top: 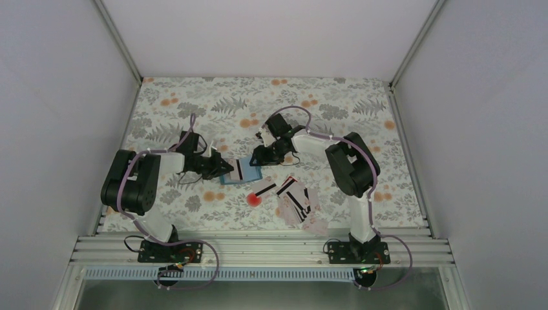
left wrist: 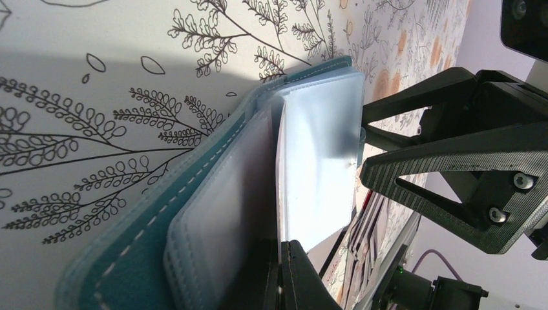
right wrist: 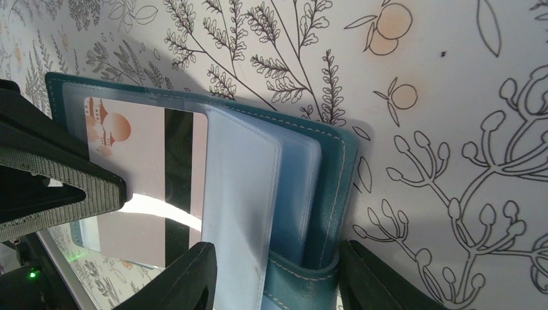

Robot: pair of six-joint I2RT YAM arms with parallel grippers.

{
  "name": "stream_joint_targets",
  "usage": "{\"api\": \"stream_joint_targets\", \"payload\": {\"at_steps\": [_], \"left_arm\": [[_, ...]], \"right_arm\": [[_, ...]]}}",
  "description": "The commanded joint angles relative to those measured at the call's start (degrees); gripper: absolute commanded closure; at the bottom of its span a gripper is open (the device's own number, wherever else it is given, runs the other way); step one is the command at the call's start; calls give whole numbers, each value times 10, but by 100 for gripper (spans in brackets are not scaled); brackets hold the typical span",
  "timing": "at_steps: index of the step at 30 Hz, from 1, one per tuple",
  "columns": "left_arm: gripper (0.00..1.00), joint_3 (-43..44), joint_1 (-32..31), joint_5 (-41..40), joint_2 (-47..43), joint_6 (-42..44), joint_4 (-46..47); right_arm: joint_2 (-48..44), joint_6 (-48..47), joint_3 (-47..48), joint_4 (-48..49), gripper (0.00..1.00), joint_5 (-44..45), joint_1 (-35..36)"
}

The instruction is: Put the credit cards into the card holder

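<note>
White walls (top: 258,32) enclose a table (top: 336,103) covered in a leaf-and-flower print.
- Card holder (top: 240,173): blue, lying open at the table's middle, its clear sleeves (right wrist: 245,194) fanned.
- Card (right wrist: 148,194): pale with a black stripe, held over the open holder, not yet inside a sleeve.
- Credit cards (top: 296,201): loose overlapping heap towards the near edge, right of middle, apart from the holder. A round red spot (top: 254,199) lies just beside them.
- Left gripper (top: 221,170): pressed together, pinching the striped card.
- Right gripper (top: 262,157): half parted, fingers (right wrist: 187,278) clasping the holder's stitched cover and sleeves from both sides.
</note>
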Motion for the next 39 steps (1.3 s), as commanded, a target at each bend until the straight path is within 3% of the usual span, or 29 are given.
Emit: {"api": "stream_joint_targets", "payload": {"at_steps": [1,14,22,39], "left_arm": [[98,-10,-8,3,14,4,26],[98,37,-9,-51,11,83,-70],[98,20,-9,-45,7,71,-52],[98,49,-5,-67,-7,104,-124]], "right_arm": [[35,-5,-2,-17,51,5,6],[36,-7,-2,-20,51,5,5],[39,-11,-2,-22,51,5,5],[45,-16,3,-25,51,3,5]]}}
